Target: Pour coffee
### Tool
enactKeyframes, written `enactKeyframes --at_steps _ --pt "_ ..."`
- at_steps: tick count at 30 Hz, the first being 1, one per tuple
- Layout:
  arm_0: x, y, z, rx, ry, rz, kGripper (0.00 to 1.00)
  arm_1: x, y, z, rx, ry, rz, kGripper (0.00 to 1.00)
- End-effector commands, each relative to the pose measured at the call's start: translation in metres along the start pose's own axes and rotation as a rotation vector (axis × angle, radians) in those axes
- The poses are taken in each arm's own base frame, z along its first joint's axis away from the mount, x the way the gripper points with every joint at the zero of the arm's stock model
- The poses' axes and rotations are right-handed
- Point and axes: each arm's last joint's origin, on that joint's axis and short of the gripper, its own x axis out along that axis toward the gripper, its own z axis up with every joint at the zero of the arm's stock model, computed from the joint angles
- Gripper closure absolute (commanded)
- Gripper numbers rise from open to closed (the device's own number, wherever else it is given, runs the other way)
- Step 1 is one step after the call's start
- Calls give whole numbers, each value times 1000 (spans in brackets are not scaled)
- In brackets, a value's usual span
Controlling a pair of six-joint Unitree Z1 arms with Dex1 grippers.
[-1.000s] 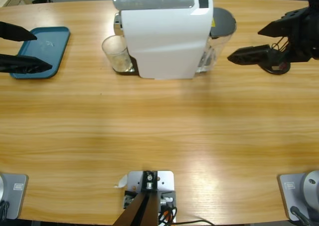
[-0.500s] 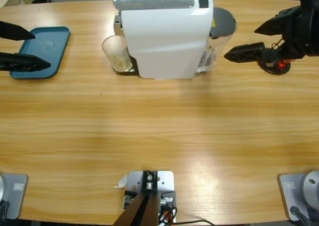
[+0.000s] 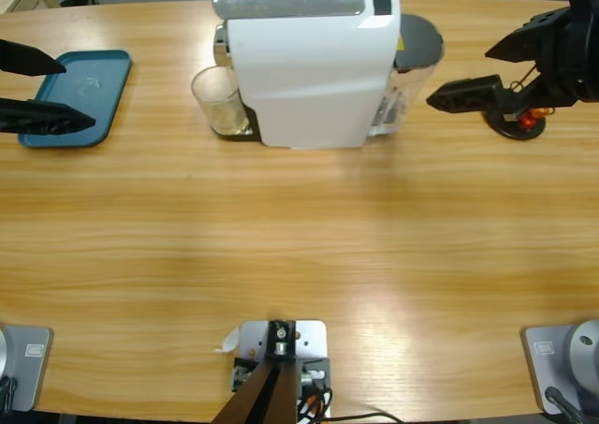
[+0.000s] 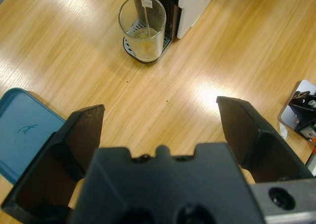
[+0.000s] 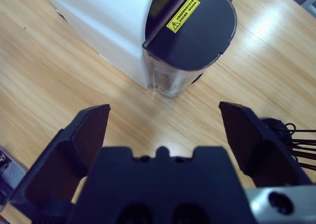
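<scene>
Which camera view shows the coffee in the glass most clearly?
The left wrist view: it looks down into the glass, so the shallow amber coffee at its bottom shows plainly. The high view shows the glass beside the white machine, the coffee only faintly. The right wrist view shows the machine's tank side, not the glass.

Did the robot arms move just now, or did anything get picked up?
The right gripper moved: it swung toward the coffee machine, then drew back a little, showing orange capsules beneath. Nothing was grabbed; its jaws stay open. The left gripper drew back slightly; the glass and blue tray stayed put.
</scene>
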Motion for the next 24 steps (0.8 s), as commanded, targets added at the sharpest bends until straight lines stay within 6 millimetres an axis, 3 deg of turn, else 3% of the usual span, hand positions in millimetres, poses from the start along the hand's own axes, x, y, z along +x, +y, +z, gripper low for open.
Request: enactKeyframes --at_steps 1,24 --pt "1 -1 -3 5 0 -17 0 -10 0 -5 -15 -14 -13 0" --pt "6 1 -2 10 8 -19 0 -12 0 -8 -16 0 -19 0"
